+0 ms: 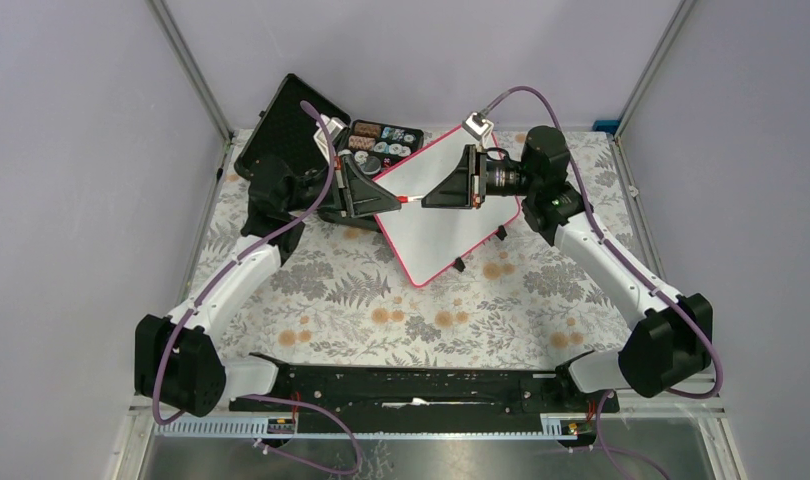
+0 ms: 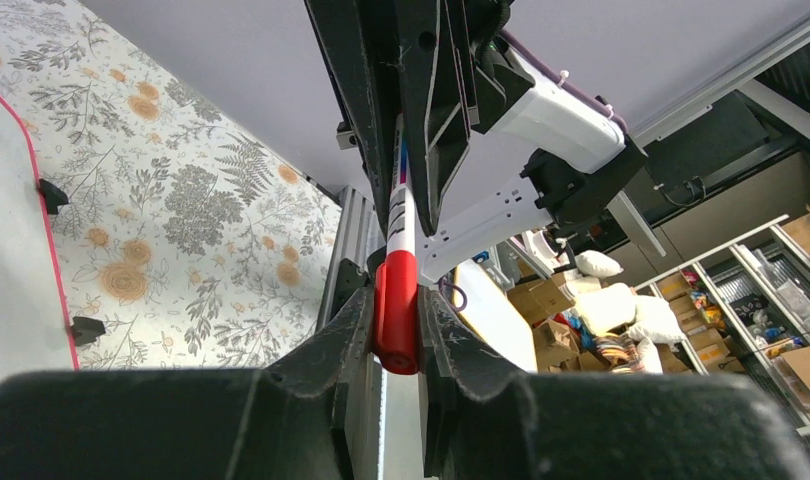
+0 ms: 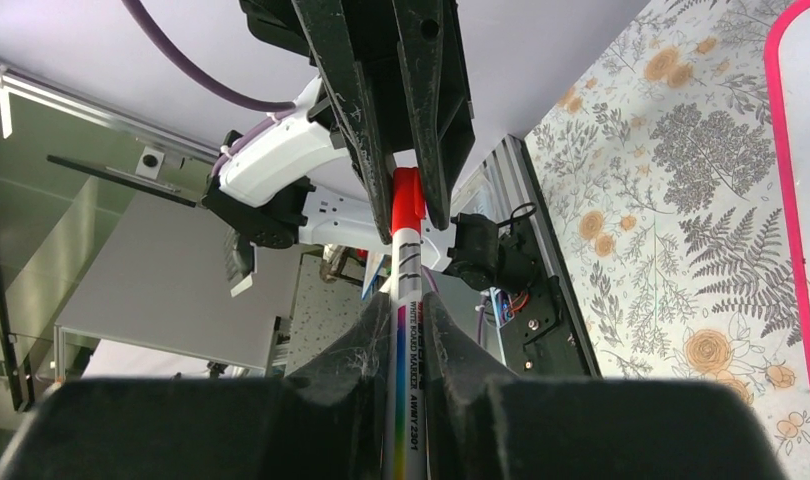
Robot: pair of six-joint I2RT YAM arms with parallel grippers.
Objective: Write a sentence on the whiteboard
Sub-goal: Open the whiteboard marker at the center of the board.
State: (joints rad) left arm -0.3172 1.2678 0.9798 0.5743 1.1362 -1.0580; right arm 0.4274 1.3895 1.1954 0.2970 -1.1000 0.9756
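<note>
The whiteboard, white with a pink-red rim, lies tilted on the floral cloth at the back centre. No red strokes show on its face. A whiteboard marker hangs level above the board between both grippers. My left gripper is shut on its red cap. My right gripper is shut on the white printed barrel. The cap sits joined to the barrel. A strip of the board shows in the left wrist view and in the right wrist view.
An open black case with a foam-lined lid stands at the back left, its tray holding several small items. The board's black feet stick out at its near edge. Metal frame posts bound the table.
</note>
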